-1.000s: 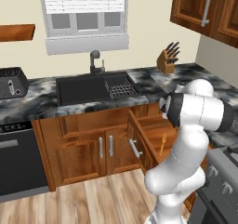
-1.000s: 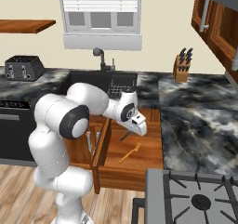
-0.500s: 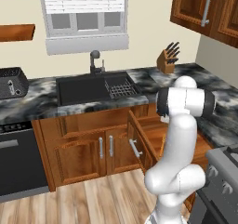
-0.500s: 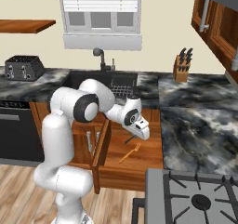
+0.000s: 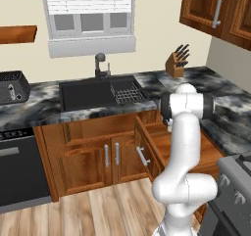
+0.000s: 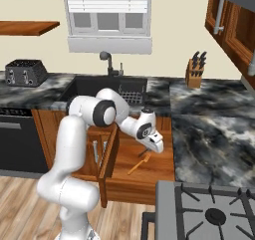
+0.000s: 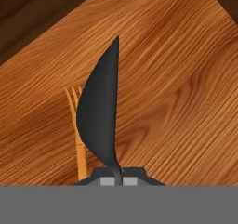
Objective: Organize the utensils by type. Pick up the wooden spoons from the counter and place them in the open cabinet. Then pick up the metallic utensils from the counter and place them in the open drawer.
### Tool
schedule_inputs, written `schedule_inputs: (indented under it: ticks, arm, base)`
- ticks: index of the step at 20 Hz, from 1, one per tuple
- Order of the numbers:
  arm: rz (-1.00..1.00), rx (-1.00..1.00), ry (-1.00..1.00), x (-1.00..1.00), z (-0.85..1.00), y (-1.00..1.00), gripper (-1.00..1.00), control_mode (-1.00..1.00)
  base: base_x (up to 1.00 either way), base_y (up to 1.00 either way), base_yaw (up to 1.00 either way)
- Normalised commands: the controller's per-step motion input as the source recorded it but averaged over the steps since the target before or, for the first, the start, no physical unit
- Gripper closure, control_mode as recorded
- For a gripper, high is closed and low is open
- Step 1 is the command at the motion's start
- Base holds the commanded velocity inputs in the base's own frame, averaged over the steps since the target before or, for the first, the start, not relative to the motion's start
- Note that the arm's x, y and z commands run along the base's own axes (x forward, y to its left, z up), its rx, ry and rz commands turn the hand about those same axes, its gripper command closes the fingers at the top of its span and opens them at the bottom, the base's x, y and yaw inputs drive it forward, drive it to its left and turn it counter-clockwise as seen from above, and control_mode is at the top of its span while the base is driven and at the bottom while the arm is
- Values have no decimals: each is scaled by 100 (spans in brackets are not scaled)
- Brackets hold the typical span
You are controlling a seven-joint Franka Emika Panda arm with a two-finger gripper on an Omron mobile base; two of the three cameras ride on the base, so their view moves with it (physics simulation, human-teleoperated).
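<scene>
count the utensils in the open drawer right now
2. A wooden fork lies on the drawer floor, and a dark spoon hangs just above it, pinched in the shut gripper. The arm may hide others.

The white arm bends forward and reaches down low. Its wrist tips downward. The gripper [image 6: 158, 150] points down, and its two small fingers are pinched tight on a spoon [image 7: 100, 121].
</scene>
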Motion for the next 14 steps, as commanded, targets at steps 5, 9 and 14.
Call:
schedule_inputs:
  ticks: [5, 9, 14]
  arm:
    - [-4, 0, 0, 21, -54, -6, 100, -100]
    - [-7, 0, 0, 14, -46, -9, 100, -100]
    - [-8, 0, 0, 9, -41, -8, 100, -100]
  base:
    - [0, 0, 0]
    - [0, 0, 0]
    - [0, 0, 0]
